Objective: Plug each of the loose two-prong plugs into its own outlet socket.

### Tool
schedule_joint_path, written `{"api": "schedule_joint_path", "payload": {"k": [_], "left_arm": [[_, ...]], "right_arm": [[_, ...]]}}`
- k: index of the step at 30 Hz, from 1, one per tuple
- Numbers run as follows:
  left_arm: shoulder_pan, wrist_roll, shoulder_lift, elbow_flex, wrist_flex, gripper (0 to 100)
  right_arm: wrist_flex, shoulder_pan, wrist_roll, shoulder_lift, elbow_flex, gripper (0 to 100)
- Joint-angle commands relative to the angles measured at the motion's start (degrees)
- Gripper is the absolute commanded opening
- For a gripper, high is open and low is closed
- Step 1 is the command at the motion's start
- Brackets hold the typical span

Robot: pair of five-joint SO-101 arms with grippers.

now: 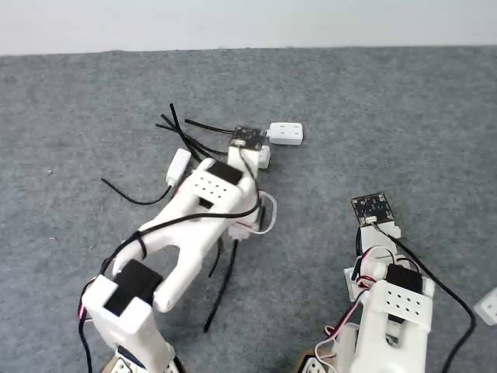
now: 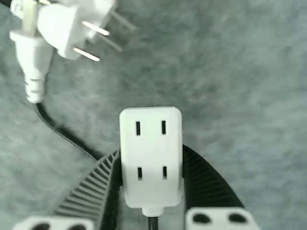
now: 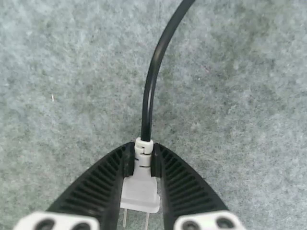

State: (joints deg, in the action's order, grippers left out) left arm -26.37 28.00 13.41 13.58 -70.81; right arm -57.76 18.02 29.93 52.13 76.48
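Note:
My left gripper (image 2: pixel 151 191) is shut on a white outlet block (image 2: pixel 151 153) with two pairs of slots, held just above the grey carpet. Two white two-prong plugs (image 2: pixel 72 28) lie close beyond it, prongs bare, on a black cable (image 2: pixel 62 134). From above, this gripper (image 1: pixel 260 155) is mid-table beside another white four-slot block (image 1: pixel 285 133). One more white outlet block lies to the arm's left. My right gripper (image 3: pixel 140 191) is shut on a white plug (image 3: pixel 140 189) whose black cable (image 3: pixel 153 81) runs away over the carpet. From above it sits lower right (image 1: pixel 382 227).
Several black cables (image 1: pixel 190 132) fan out behind the left arm, and others trail under it (image 1: pixel 221 287). A small white object (image 1: pixel 488 305) shows at the right edge. Open grey carpet (image 1: pixel 404 116) spreads across the far right and far left.

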Motion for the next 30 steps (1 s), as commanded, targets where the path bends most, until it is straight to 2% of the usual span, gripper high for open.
{"api": "schedule_joint_path", "payload": {"k": [1,5,7,14,23,26,30], "left_arm": [[-1.9,9.6,0.0,-7.1,-0.8,1],[-3.5,22.6,2.5,-7.9,6.6,1],[-4.0,25.4,5.1,-7.8,9.2,1],[-4.7,24.1,13.5,-8.1,11.7,1],[-4.2,20.0,11.3,-7.8,11.3,2],[-3.7,20.4,10.4,-8.0,8.5,10],[-4.1,22.7,9.1,-8.0,4.4,31]], "right_arm": [[1.2,-0.3,-0.2,0.4,-0.3,0.8],[1.2,-0.3,-0.2,0.4,-0.3,0.8],[1.2,-0.3,-0.2,0.4,-0.3,0.8],[1.3,-0.3,-0.2,0.4,-0.3,0.8],[2.0,-0.4,-0.2,0.5,0.0,0.8],[2.0,-0.4,-0.2,0.5,0.0,0.8],[2.0,-0.4,-0.2,0.5,0.0,0.8]]}}
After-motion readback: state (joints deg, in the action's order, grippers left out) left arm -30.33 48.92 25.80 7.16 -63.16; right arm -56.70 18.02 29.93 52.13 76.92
